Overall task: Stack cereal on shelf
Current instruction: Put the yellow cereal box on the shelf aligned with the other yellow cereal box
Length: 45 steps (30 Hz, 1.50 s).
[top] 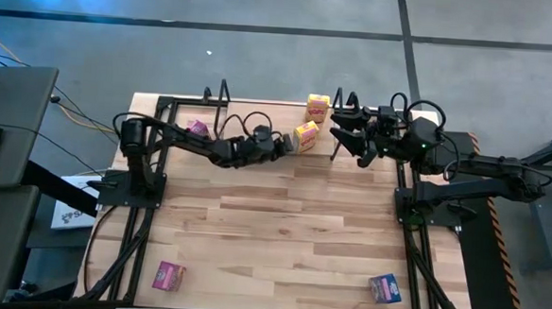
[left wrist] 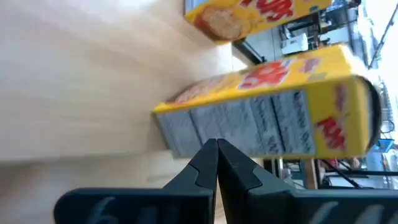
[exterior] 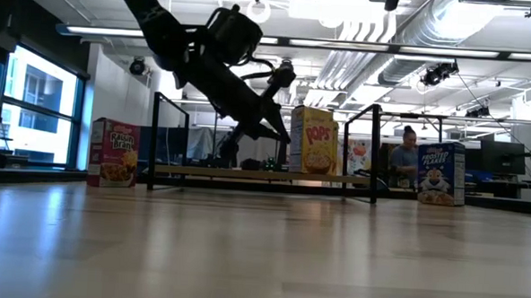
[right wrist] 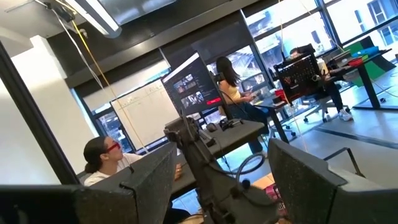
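two yellow pops cereal boxes sit on the shelf (top: 260, 106) at the table's far edge: one (top: 306, 135) toward the front of the board, another (top: 317, 107) behind it. the left gripper (top: 283, 144) has its jaws fully closed, tips meeting just short of the nearer yellow box (left wrist: 267, 112), holding nothing. a pink box (top: 197, 127) lies by the shelf's left end. another pink box (top: 167, 276) and a blue box (top: 384, 289) rest near the table's front edge. the right gripper (top: 351, 139) hangs beside the shelf's right end, jaws wide apart, empty.
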Available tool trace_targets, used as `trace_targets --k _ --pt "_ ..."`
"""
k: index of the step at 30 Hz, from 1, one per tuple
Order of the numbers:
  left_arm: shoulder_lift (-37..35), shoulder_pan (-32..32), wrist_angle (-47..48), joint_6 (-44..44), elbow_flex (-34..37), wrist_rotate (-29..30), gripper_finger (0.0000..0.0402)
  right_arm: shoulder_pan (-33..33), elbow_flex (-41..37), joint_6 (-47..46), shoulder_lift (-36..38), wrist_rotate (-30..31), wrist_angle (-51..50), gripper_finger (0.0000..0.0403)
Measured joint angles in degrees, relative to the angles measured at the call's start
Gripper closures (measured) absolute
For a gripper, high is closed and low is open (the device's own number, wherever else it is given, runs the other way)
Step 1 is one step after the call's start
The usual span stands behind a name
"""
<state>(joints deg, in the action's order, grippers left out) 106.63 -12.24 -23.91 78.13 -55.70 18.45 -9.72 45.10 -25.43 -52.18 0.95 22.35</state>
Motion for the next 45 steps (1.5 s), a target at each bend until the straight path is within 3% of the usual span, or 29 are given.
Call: trace_targets --k 6,13,29,35,45 --pt "0.06 -1.67 1.38 -3.17 -2.75 -4.02 0.0401 0.0 0.0 0.0 0.0 -0.02 -0.61 0.0153" --pt "0.01 -2.25 6.16 -8.37 -7.97 -2.68 0.0401 0.0 0.0 -0.06 0.0 -0.04 -0.59 0.0153" --pt "2.24 -4.46 5.71 -5.0 -8.42 -5.55 0.0401 -0.01 0.0 0.44 -0.02 0.47 -0.68 0.0153" --pt "7.18 -4.67 5.76 -3.28 -11.86 -8.1 0.0401 -0.02 0.0 0.44 -0.02 1.53 -0.73 0.0153" --pt "8.28 -7.17 5.68 -6.14 -15.4 -8.35 0.0401 0.0 0.0 0.44 -0.02 1.53 -0.75 0.0153"
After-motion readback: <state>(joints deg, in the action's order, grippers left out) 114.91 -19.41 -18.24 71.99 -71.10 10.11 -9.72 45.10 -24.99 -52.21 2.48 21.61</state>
